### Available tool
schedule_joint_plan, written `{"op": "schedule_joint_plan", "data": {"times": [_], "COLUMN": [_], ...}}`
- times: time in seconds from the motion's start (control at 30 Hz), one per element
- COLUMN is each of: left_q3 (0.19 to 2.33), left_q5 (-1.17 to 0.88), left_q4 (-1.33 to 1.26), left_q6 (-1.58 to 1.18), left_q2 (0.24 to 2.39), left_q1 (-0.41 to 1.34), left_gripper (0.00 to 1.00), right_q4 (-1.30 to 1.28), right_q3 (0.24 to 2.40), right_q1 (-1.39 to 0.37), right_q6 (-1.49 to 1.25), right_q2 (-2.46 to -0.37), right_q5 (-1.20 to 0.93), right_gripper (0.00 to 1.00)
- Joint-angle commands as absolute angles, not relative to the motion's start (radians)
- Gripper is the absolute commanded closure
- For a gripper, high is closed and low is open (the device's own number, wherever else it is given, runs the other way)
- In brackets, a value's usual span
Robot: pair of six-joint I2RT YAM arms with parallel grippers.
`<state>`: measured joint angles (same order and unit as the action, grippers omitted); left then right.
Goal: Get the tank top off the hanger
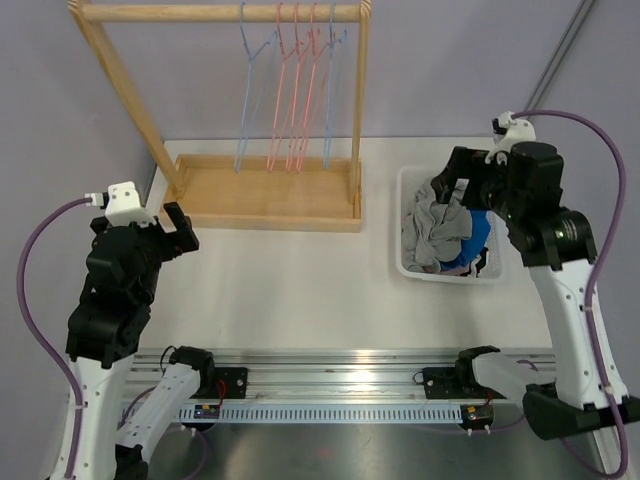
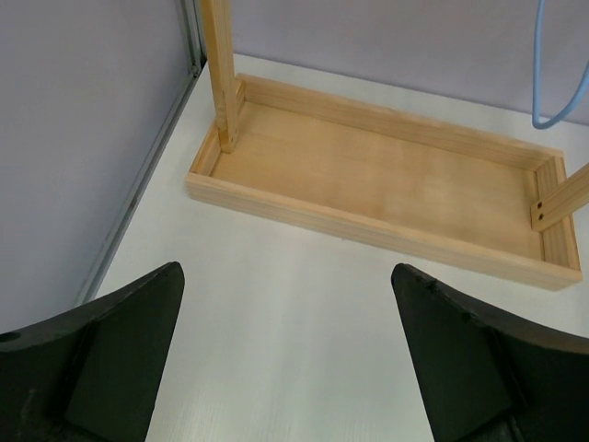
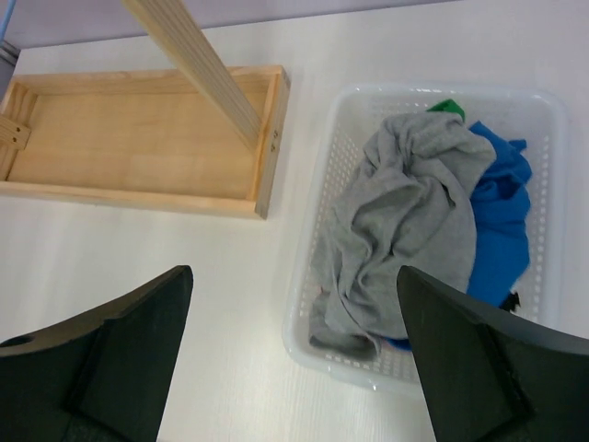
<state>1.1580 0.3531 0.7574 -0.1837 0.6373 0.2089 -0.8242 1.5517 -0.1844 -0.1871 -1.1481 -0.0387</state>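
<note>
At the near edge of the white surface (image 1: 290, 290), both arms rise from a metal rail (image 1: 350, 365). The left hand (image 1: 180, 226) hovers over the left side of the surface with its fingers spread wide and nothing between them; in its own wrist view the left hand (image 2: 285, 276) looks down on bare surface just short of the wooden rack's base tray (image 2: 386, 175). The right hand (image 1: 452, 182) hangs above the white perforated basket (image 1: 405, 215) on the right, its fingers also spread wide and holding nothing, as the right wrist view shows (image 3: 294, 272). The grey tank top (image 3: 405, 212) lies crumpled inside this basket (image 3: 308, 304), on top of a blue garment (image 3: 502, 207), with a scrap of green cloth (image 3: 448, 108) at the far rim. Farther back stands the wooden rack (image 1: 270, 195), and from its top rail (image 1: 180, 12) hang blue and pink wire hangers (image 1: 290, 110), well apart from the tank top (image 1: 440, 225)
</note>
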Motion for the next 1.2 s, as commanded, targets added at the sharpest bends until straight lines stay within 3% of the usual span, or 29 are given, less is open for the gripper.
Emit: {"op": "schedule_joint_plan", "data": {"times": [0.0,0.33,0.5,1.17], "left_q3": [1.253,1.226,1.171,1.08], "left_q5": [0.31,0.337,0.342,0.377], "left_q4": [0.882,0.95,0.948,0.894], "left_q6": [-0.167,-0.126,-0.103,-0.087], "left_q2": [0.644,0.467,0.382,0.29], "left_q1": [0.212,0.244,0.274,0.31], "left_gripper": [0.01,0.01,0.01,0.01], "right_q4": [-0.949,-1.085,-1.069,-1.046], "right_q3": [1.516,1.338,1.298,1.273], "right_q1": [-0.195,-0.201,-0.201,-0.201], "right_q6": [-0.183,-0.182,-0.189,-0.181], "right_q2": [-0.999,-0.735,-0.638,-0.614], "right_q5": [0.032,0.201,0.169,0.152], "right_gripper": [0.01,0.01,0.0,0.0]}}
